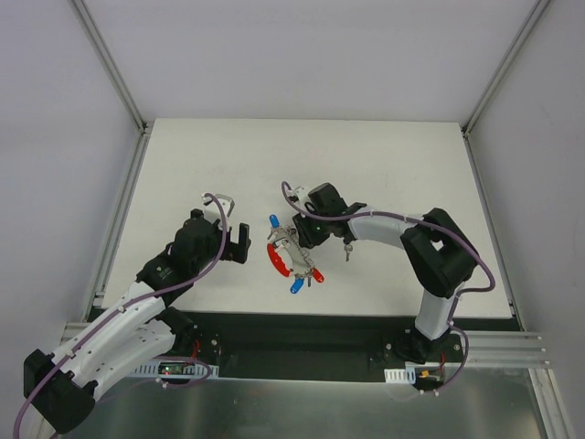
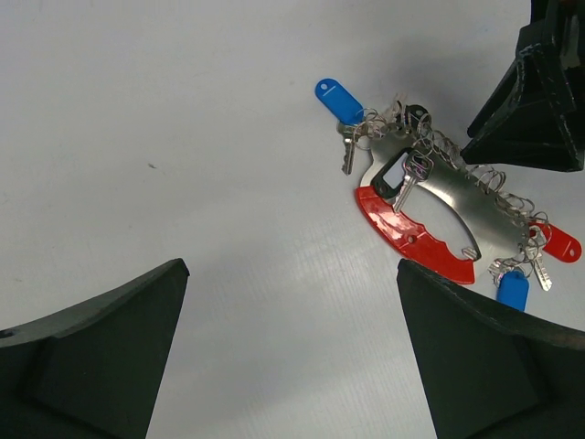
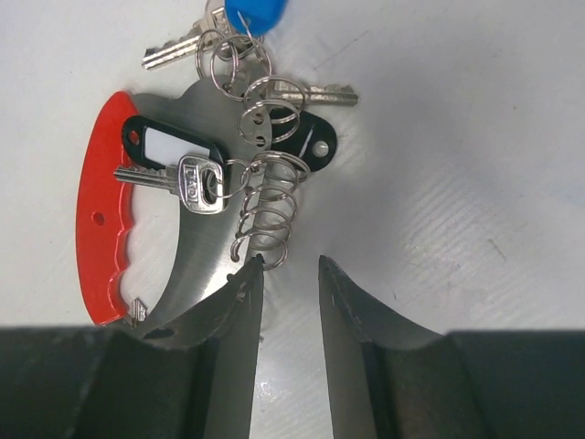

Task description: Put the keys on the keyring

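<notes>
The keyring bunch [image 1: 292, 256] lies on the white table: a curved red handle [image 3: 99, 215] on a silvery plate, a wire coil of rings [image 3: 268, 215], and a black-framed whitish tag [image 3: 174, 146]. On it are blue [image 2: 338, 101], red [image 2: 559, 245] and black [image 3: 306, 142] tags, plus several silvery keys [image 3: 183, 178]. My right gripper [image 3: 289, 265] sits just below the coil, its jaws narrowly apart with bare table between them; its left fingertip [image 3: 254, 271] touches the lowest ring. My left gripper [image 2: 292, 347] is wide open and empty, left of the bunch.
The right gripper's black body [image 2: 539, 91] shows at the upper right of the left wrist view, beside the bunch. A second blue tag [image 2: 514, 291] lies at the bunch's near end. Grey walls and metal rails [image 1: 114, 219] border the table.
</notes>
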Controlling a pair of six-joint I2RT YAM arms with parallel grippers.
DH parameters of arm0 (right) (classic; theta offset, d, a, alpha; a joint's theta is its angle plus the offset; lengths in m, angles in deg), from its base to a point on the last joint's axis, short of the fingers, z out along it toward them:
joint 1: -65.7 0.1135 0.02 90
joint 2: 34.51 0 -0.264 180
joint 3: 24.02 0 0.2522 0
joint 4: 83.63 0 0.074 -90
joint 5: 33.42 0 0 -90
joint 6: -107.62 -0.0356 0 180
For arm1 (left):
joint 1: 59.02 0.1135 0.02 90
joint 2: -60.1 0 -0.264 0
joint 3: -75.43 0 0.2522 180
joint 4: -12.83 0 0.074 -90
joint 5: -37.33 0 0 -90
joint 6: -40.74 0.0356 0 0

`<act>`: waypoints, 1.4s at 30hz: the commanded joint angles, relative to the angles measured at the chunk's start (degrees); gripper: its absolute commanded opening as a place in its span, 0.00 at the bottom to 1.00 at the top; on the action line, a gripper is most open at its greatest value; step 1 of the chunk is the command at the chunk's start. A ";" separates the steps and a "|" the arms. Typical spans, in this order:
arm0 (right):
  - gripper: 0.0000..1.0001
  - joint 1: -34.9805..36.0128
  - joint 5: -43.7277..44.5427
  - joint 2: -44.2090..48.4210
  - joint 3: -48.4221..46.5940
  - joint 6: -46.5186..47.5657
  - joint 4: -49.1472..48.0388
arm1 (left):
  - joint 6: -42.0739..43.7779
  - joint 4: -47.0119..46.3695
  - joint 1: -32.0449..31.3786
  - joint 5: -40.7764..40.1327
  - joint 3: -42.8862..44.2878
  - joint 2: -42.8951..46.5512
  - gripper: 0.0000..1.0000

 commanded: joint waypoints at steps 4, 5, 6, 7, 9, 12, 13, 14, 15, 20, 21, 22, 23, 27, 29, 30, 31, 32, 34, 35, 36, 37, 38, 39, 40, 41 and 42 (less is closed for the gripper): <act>0.34 0.41 -3.62 -2.43 -2.66 1.99 -2.78 | 2.23 -0.28 0.62 1.26 0.96 -0.93 0.99; 0.34 0.41 -3.70 -2.52 -2.75 1.99 -2.78 | 2.14 -0.37 0.62 1.26 0.79 -1.10 0.99; 0.34 0.49 -3.71 -2.69 -2.58 2.08 -2.61 | 1.97 -0.37 0.62 1.34 0.70 -1.19 0.99; 0.34 0.49 -3.88 -2.87 -2.66 2.52 -2.43 | 1.97 -0.46 0.62 1.52 0.61 -1.19 0.99; 0.33 0.67 -3.36 -3.13 -2.75 3.13 -1.82 | 2.05 -0.72 0.71 1.52 0.35 -1.28 0.99; 0.32 0.85 -3.62 -3.48 -2.84 4.19 -0.76 | 2.14 -0.99 0.62 1.26 0.35 -1.46 0.99; 0.32 0.76 -3.79 -3.66 -2.93 4.37 -0.24 | 2.23 -0.99 0.62 1.26 0.35 -1.54 0.99; 0.31 0.85 -4.23 -3.75 -3.01 4.98 0.03 | 2.23 -0.99 0.62 1.34 0.26 -1.46 0.99; 0.31 0.93 -4.15 -3.75 -3.02 5.24 0.47 | 2.14 -1.07 0.62 1.34 0.17 -1.46 0.99; 0.26 1.99 -0.37 -2.96 -2.49 7.61 2.40 | 2.05 -1.25 0.62 1.43 0.00 -1.81 0.99; 0.27 2.34 0.16 -2.96 -2.49 7.97 2.93 | 2.05 -1.25 0.62 1.43 0.00 -1.90 0.99; 0.26 2.69 1.29 -2.96 -2.49 8.32 3.02 | 2.05 -1.25 0.62 1.43 0.08 -1.98 0.99; 0.25 3.47 2.00 -3.04 -2.49 8.58 3.11 | 2.05 -1.34 0.62 1.43 0.09 -2.07 0.99; 0.23 5.32 5.69 -3.92 -2.66 9.11 3.63 | 1.97 -1.34 0.62 0.64 0.17 -1.98 0.99; 0.19 6.64 9.47 -4.01 -2.23 9.11 3.81 | 1.97 -1.42 0.62 0.20 0.17 -1.64 0.99; 0.19 6.82 10.26 -3.92 -2.05 9.29 3.90 | 1.88 -1.43 0.62 -0.06 0.09 -1.11 0.99; 0.19 7.17 11.92 -3.66 -1.79 9.38 4.07 | 1.70 -1.34 0.62 -0.50 -0.18 -0.76 0.99; 0.19 7.70 12.46 -3.49 -1.44 9.46 3.99 | 1.53 -1.42 0.62 -0.85 -0.35 -0.41 0.99; 0.19 8.05 12.73 -3.22 -0.65 9.38 4.42 | 1.44 -1.51 0.62 -1.64 -0.62 0.30 0.99; 0.19 8.14 12.73 -3.31 -0.47 9.46 4.51 | 1.53 -1.60 0.62 -1.73 -0.62 0.30 0.99; 0.19 8.40 12.73 -3.31 -0.29 9.55 4.86 | 1.61 -1.69 0.71 -1.82 -0.53 0.21 0.99; 0.19 8.67 14.64 -3.48 -0.29 9.64 5.04 | 1.61 -1.69 0.71 -1.82 -0.36 0.21 0.99; 0.19 9.02 15.10 -3.48 -0.20 9.81 5.13 | 1.61 -1.60 0.62 -1.73 -0.35 0.21 0.99; 0.18 9.11 15.54 -3.57 -0.20 9.99 5.04 | 1.53 -1.60 0.62 -1.73 -0.35 0.30 0.99; 0.16 9.28 15.98 -3.75 -0.12 9.91 4.95 | 1.09 -1.60 0.62 -1.56 -0.53 0.56 0.99; 0.12 9.28 15.98 -3.84 0.06 9.73 4.78 | 0.91 -1.60 0.62 -1.38 -0.62 0.82 0.99; 0.10 9.28 15.72 -3.75 0.15 9.55 4.60 | 0.91 -1.60 0.62 -1.38 -0.71 1.26 0.99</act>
